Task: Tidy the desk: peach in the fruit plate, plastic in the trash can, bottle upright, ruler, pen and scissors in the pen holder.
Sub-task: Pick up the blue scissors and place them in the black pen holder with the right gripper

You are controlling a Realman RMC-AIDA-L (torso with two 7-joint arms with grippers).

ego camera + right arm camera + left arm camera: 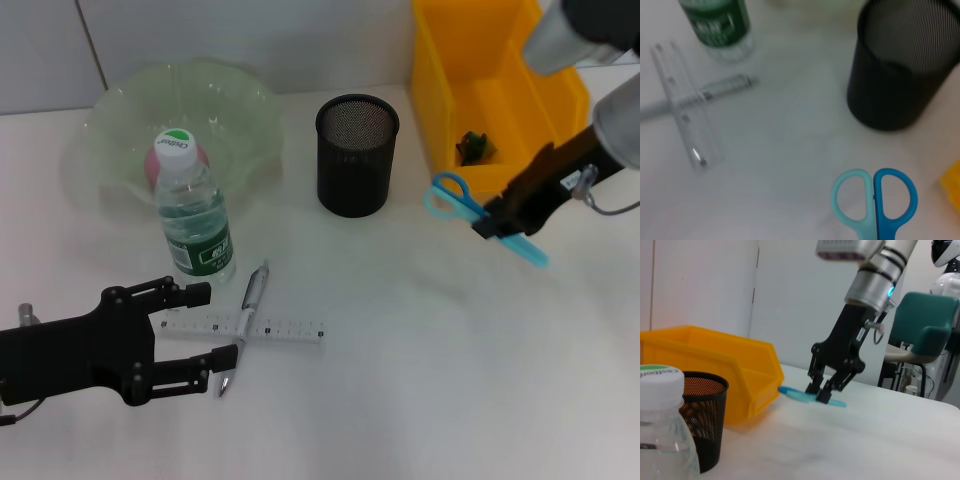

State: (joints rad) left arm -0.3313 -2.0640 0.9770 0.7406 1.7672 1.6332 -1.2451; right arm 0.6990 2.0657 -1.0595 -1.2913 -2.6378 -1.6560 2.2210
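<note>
Currently:
right gripper: right of frame, fingers clamped on blue scissors, held off the white table.
scissors: handles toward black mesh pen holder, beside the yellow bin.
left gripper: lower left, fingers apart, over the ruler's end.
ruler: flat at centre-left, pen crossing it.
bottle: upright, front of green fruit plate.
peach: probably the pink bit behind the bottle cap, mostly hidden.
bin: small dark green item inside.
</note>
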